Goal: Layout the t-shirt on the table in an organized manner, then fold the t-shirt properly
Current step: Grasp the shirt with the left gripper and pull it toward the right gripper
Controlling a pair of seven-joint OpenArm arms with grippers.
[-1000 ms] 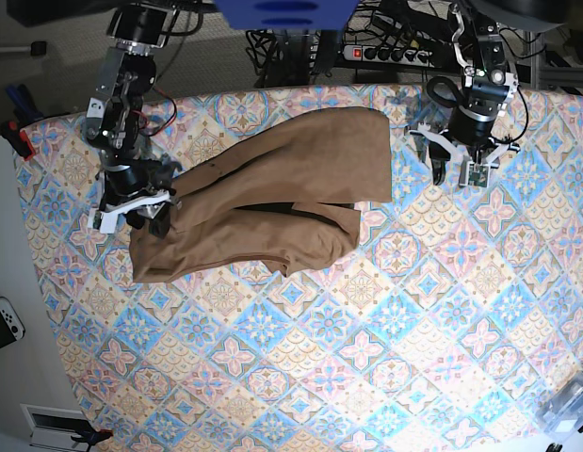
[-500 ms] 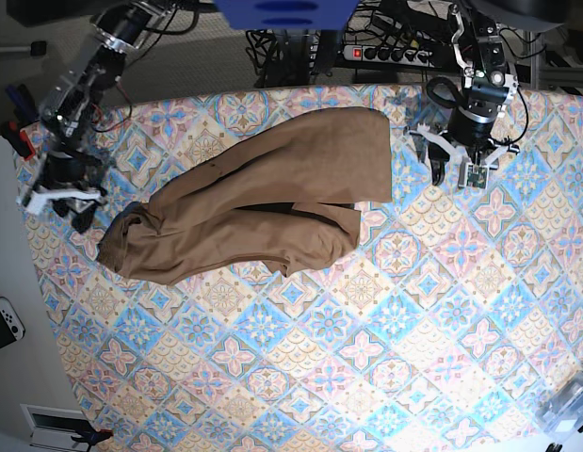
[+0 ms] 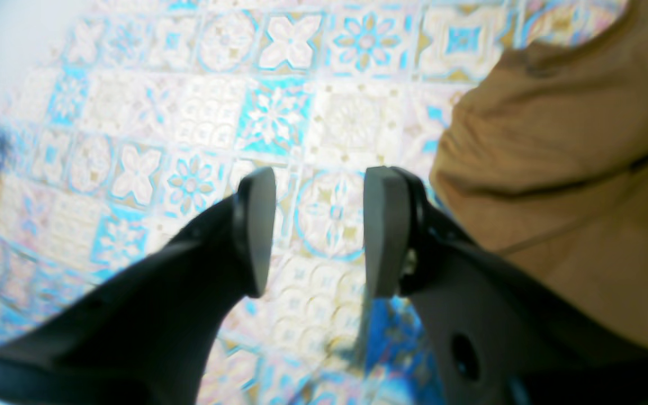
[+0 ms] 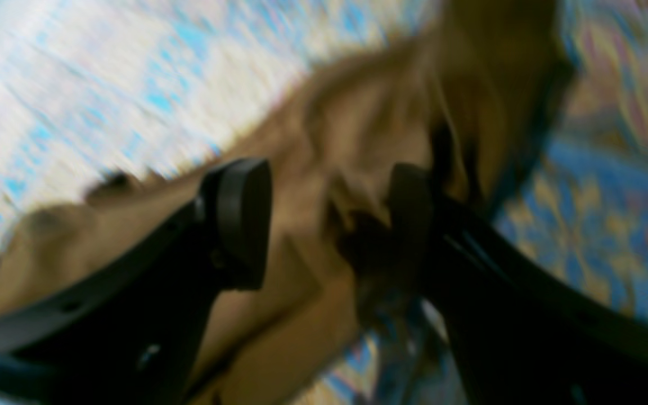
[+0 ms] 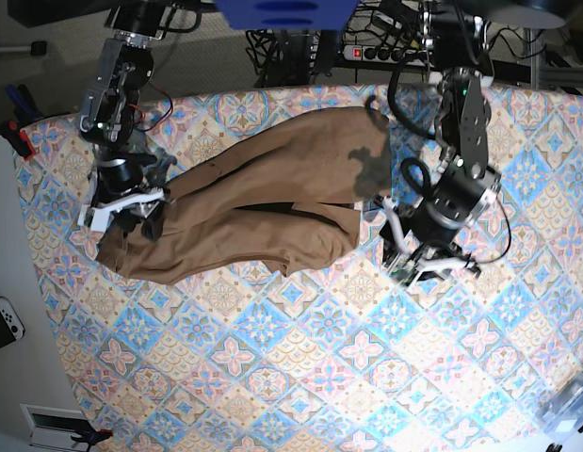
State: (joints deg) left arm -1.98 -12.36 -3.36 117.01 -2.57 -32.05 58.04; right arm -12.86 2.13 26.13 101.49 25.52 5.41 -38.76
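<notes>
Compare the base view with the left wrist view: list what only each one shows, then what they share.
Only the base view shows the whole crumpled t-shirt, the right gripper over its end, the power strip beyond the table and the black device beside it.

Only the left wrist view shows the left gripper up close, open and empty, bare patterned cloth between its fingertips.

Both show the tan shirt, the tiled table cover and the left gripper.

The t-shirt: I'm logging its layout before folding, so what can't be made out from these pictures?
- Right wrist view: motion blur smears the t-shirt, so contact with the right gripper is unclear.
- Base view: the right gripper covers the shirt's end.
- Left wrist view: the frame edge crops the shirt; the open left gripper hangs over the table.
</notes>
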